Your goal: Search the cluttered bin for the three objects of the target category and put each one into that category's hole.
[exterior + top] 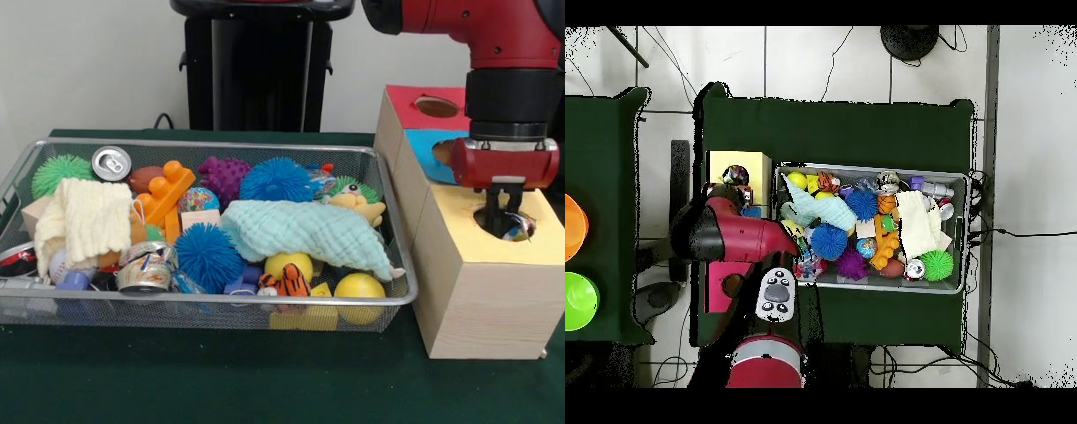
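Observation:
My gripper [505, 221] hangs at a slant over the hole in the yellow top [459, 225] of the wooden box, its tips at the hole's mouth. It is shut on a small multicoloured plastic packet, which shows at the hole's front rim. From above, the packet [737, 177] sits over the yellow section [755, 162], just beyond the red arm [730, 235]. The wire bin [18, 181] beside the box holds blue spiky balls [208, 254], yellow balls [359, 287], a purple spiky ball [223, 175] and a green one [60, 170].
The box also has a red section [415, 95] and a blue section [424, 141], each with a hole. In the bin lie a mint cloth [305, 231], a cream cloth [88, 216], an orange brick [166, 192], cans [111, 162] and a tiger toy [287, 283].

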Controlling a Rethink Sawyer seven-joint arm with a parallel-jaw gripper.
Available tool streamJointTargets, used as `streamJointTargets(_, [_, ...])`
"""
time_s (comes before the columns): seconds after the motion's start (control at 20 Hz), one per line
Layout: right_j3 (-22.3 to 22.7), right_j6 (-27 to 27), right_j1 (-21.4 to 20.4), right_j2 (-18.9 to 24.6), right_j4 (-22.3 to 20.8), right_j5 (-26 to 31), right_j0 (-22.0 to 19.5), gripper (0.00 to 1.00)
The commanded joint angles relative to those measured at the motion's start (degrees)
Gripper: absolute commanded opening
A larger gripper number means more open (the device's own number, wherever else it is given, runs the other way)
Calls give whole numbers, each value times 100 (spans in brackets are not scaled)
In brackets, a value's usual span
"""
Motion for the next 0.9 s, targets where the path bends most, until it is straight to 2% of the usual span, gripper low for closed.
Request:
streamJointTargets(0.05, [535, 2011, 641, 626, 608, -315, 436, 0])
streamJointTargets(0.3, [572, 2127, 779, 835, 844, -723, 422, 0])
streamJointTargets(0.5, [513, 2276, 845, 722, 1126, -900, 629, 0])
streamJointTargets(0.9, [450, 2289, 912, 807, 1174, -1057, 615, 0])
